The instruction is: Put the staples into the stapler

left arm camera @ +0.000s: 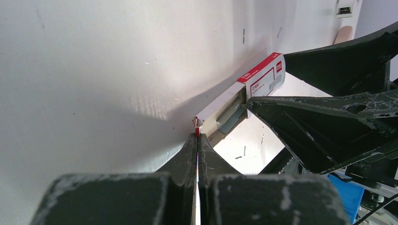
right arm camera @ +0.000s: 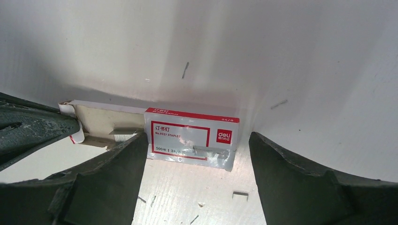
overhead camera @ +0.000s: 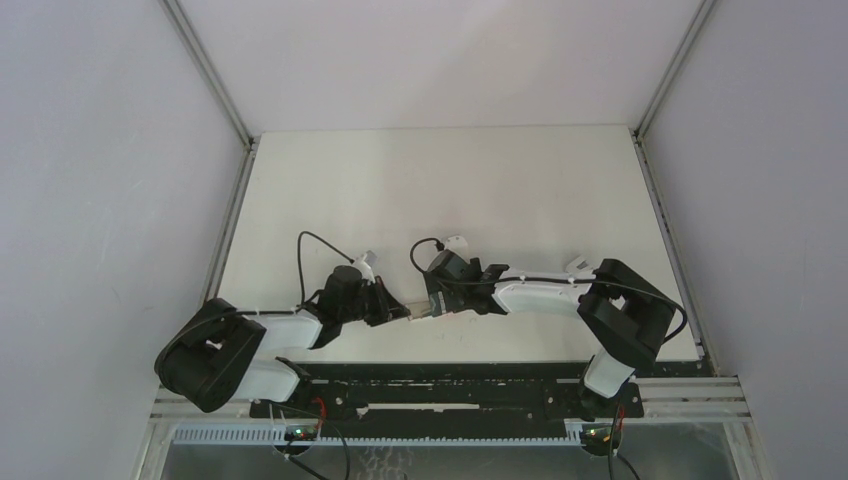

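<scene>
Left gripper (left arm camera: 197, 135), its scuffed black jaws pressed flat together, pinched the thin red-and-white end flap (left arm camera: 197, 123) of a staple box (right arm camera: 190, 133) that lay on the white table (right arm camera: 281, 47), near its front edge and between the two arms. The box's glossy cardboard sleeve (left arm camera: 262, 77), a slim rectangle printed in red and white with a "deli" logo, faced the right wrist camera. A plain pale beige card inner tray (right arm camera: 101, 119) stood partway out of the sleeve's left end, and a grey metal strip of staples (right arm camera: 123, 133) showed in it. The right gripper (right arm camera: 197, 140) was spread wide, with its wedge-shaped, rough-textured black fingers (right arm camera: 112, 178) set one at each end of the sleeve. One finger overlapped the sleeve's mouth where the tray emerged, and a sliver of table showed between the other finger and the sleeve's far end; whether either finger touched the card could not be told. Loose staples (right arm camera: 240, 193) and small bent wires lay scattered on the matte, faintly scratched tabletop around the box.
</scene>
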Motion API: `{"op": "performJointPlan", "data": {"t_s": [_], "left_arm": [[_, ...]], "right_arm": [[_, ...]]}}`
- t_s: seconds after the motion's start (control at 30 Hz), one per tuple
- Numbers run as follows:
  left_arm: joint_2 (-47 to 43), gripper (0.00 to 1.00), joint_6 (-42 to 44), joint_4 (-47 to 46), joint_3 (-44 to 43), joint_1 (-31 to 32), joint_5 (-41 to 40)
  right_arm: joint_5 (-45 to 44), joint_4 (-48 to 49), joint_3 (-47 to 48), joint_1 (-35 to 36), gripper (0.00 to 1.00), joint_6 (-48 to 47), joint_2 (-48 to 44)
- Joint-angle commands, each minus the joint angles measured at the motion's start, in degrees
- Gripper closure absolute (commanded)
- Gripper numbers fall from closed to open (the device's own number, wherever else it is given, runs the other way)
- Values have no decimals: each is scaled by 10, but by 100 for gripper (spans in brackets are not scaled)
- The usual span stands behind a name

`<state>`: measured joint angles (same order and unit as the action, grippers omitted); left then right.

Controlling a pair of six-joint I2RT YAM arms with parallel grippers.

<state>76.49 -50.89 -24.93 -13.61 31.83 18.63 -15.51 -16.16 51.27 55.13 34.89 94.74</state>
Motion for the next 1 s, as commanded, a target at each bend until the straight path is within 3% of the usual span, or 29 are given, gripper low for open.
{"op": "performJointPlan", "data": {"t_s": [0.0,0.33,0.53,0.7,0.8,0.97], "left_arm": [[-4,100,2,-5,11,-5,-4],[-30,98,18,16,17,-6,-19],[-63,60,33,68,8,-7,-43],[-159,26,44,151,4,-7,-93],[-253,12,66,239,-11,-8,-143],[-379,0,99,377,-57,-11,-217]], "right_arm": [[1,16,-7,-4,22,7,-16],[20,27,-10,-12,21,-10,-33],[43,49,-19,-20,16,-47,-80],[51,66,-45,-33,14,-64,-138],[52,71,-63,-43,12,-76,-173],[60,77,-97,-80,12,-96,-243]]}}
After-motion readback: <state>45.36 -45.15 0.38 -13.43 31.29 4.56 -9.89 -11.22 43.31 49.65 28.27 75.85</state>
